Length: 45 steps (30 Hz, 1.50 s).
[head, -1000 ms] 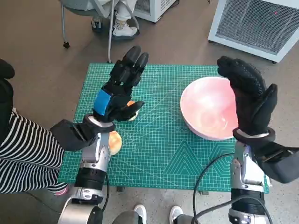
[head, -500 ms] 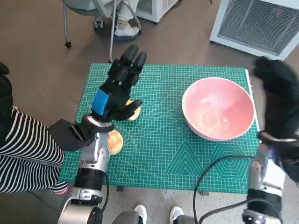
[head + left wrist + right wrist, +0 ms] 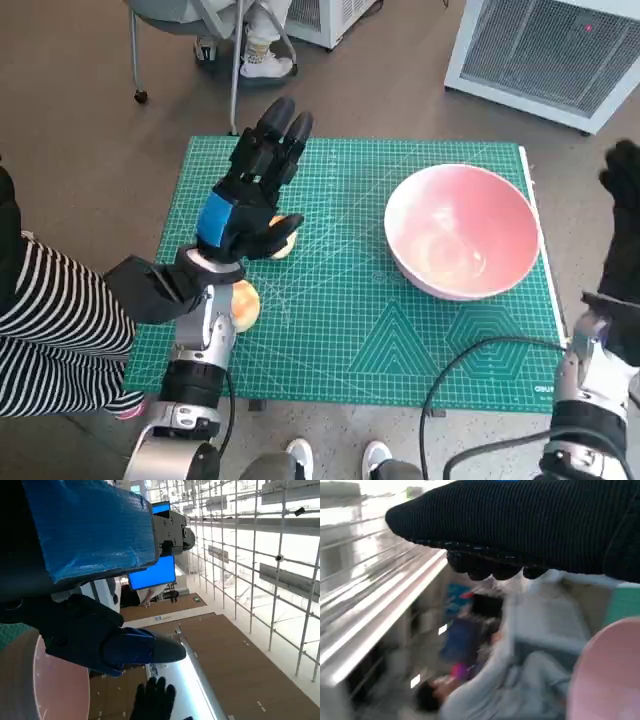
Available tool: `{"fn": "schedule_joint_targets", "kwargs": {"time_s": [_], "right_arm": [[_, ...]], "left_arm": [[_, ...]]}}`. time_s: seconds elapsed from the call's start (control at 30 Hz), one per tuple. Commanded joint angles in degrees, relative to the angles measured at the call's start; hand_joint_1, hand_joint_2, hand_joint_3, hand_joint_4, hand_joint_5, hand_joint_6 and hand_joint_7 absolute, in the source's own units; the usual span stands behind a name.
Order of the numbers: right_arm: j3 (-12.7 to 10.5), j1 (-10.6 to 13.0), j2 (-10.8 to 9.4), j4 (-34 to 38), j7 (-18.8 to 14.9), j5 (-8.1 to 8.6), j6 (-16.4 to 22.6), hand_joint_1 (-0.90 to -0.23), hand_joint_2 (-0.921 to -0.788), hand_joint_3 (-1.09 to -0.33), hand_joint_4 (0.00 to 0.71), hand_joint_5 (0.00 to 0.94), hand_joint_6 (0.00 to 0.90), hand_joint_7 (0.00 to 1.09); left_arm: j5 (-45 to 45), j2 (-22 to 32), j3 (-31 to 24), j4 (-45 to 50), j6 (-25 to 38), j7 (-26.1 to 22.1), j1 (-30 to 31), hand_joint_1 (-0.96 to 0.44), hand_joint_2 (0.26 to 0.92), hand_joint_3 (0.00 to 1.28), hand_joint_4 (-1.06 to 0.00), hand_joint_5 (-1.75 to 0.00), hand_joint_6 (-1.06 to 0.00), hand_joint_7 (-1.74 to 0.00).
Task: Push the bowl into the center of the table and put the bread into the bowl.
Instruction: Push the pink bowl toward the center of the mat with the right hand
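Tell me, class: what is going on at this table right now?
A humanoid robot stands at a green cutting mat. A pink bowl sits toward the mat's right side, not at the center, and it is empty. The left hand hovers spread over one bread piece; another piece lies beside its forearm. The right hand is raised off the mat's right edge, touching nothing.

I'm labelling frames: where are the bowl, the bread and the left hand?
bowl (image 3: 462,232): head view, inner wall.
bread (image 3: 244,305): head view, top of the nearer piece.
left hand (image 3: 248,195): head view, back.

The right robot hand has swung off the bowl.
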State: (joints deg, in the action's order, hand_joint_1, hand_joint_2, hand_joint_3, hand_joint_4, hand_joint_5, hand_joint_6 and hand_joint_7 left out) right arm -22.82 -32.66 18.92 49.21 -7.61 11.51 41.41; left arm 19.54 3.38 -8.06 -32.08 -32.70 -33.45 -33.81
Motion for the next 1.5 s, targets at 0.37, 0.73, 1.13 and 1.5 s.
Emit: {"fn": "schedule_joint_targets", "kwargs": {"time_s": [0.37, 0.73, 1.13, 1.5], "right_arm": [[-1.56, -3.77, -0.55, 16.73, -1.23, 2.65, -6.61, -0.570, -0.921, -0.887, 0.122, 0.001, 0.015, 0.35], [-1.05, -5.50, -3.14, 20.85, -1.69, 2.40, -11.07, -0.550, -0.921, -0.897, 0.121, 0.000, 0.056, 0.27], [0.52, -6.88, -6.83, 21.82, -4.43, 1.78, -13.30, -0.593, -0.921, -0.887, 0.122, 0.000, 0.097, 0.25], [3.35, -7.73, -9.50, 21.24, -6.41, 0.35, -12.74, -0.596, -0.921, -0.879, 0.131, 0.004, 0.103, 0.23]], "left_arm": [[-1.40, 0.75, 0.07, -0.62, -1.31, 0.50, -0.48, -0.50, 0.921, 0.30, -0.05, -0.01, 0.00, -0.28], [-1.76, 1.65, 0.07, -0.24, -1.17, 0.56, -0.24, -0.51, 0.921, 0.30, -0.06, -0.01, 0.00, -0.29], [-2.28, 2.43, 0.05, 0.47, -1.21, 1.28, 0.38, -0.51, 0.921, 0.29, -0.06, 0.00, 0.00, -0.28], [-2.01, 2.79, 0.12, 1.08, -0.78, 1.28, 1.00, -0.51, 0.921, 0.30, -0.05, 0.00, 0.00, -0.27]]}}
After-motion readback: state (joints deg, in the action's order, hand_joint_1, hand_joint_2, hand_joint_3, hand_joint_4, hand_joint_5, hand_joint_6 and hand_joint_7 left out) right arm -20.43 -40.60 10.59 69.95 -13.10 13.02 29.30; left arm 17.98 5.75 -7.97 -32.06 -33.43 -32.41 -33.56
